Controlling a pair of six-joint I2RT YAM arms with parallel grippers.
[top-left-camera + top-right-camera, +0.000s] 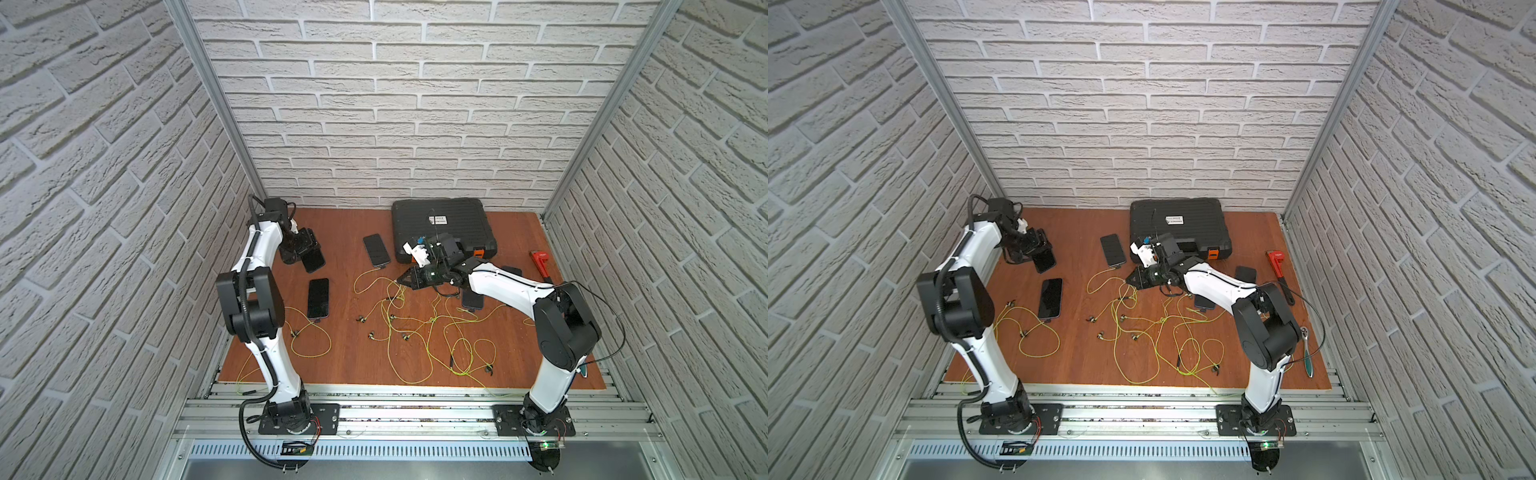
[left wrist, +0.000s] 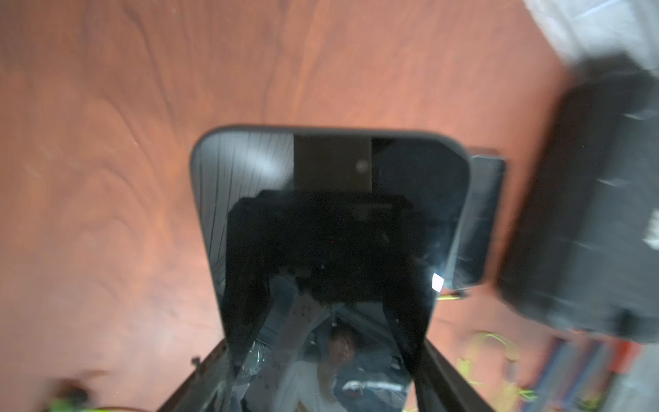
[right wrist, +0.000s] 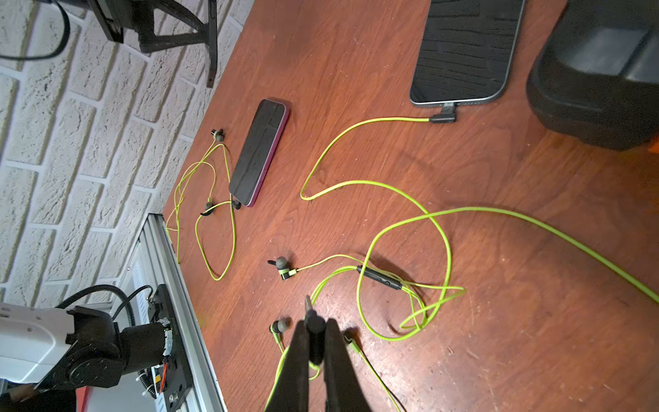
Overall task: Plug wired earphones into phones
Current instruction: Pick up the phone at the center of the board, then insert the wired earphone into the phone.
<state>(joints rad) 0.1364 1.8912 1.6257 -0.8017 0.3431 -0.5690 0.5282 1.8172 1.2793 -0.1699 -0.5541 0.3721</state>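
The right hand [image 3: 316, 325] has its fingers together, clamped on the small dark plug [image 3: 310, 311] of one of the wired earphones [image 3: 379, 279]. The yellow-green cable of that set runs back beneath the fingers. The plug sits off the front left corner of the black case [image 1: 440, 228], and its metal tip points away from the case toward the left arm's side. The other cables lie in loose, overlapping loops on the counter [image 1: 357, 368] in front of the case, with dark earbuds scattered among them.

The left hand [image 1: 307, 252] is well to the left of the case. Its fingers are spread wide and clamped across the raised phone [image 2: 331, 160], which is held off the counter with its dark screen facing the wrist camera.

The near phone [image 1: 376, 249] lies flat just beside the case's left side, with an angled plug seated in its near end. The middle phone [image 1: 318, 298] lies farther left of the case, also with a plug at its near end. In front of the case, two hidden phones [image 1: 471, 300] show only in part beneath the right arm. A red pipe wrench [image 1: 540, 261] lies to the right of the case.
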